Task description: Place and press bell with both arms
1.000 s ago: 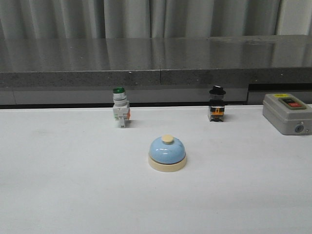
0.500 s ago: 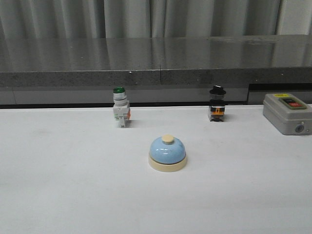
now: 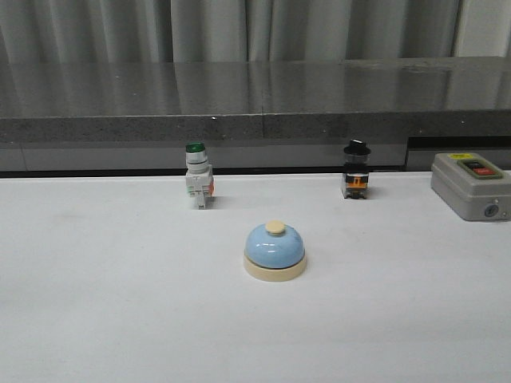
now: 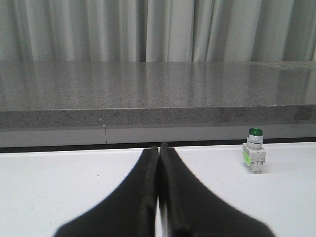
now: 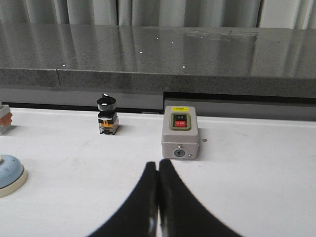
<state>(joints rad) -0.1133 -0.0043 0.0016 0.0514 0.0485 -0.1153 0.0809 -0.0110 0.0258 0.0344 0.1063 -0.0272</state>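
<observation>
The light-blue bell [image 3: 274, 251] with cream base and cream button stands upright near the middle of the white table, untouched. Its edge also shows in the right wrist view [image 5: 10, 175]. Neither arm shows in the front view. My left gripper [image 4: 158, 149] is shut and empty, low over the table, with the bell out of its view. My right gripper [image 5: 158, 165] is shut and empty, low over the table, with the bell off to one side.
A green-capped white push-button switch [image 3: 196, 184] [image 4: 255, 157] and a black-knobbed selector switch [image 3: 355, 171] [image 5: 107, 121] stand at the table's back. A grey box with red button [image 3: 471, 185] [image 5: 180, 139] sits at the back right. A dark stone ledge [image 3: 255, 104] runs behind.
</observation>
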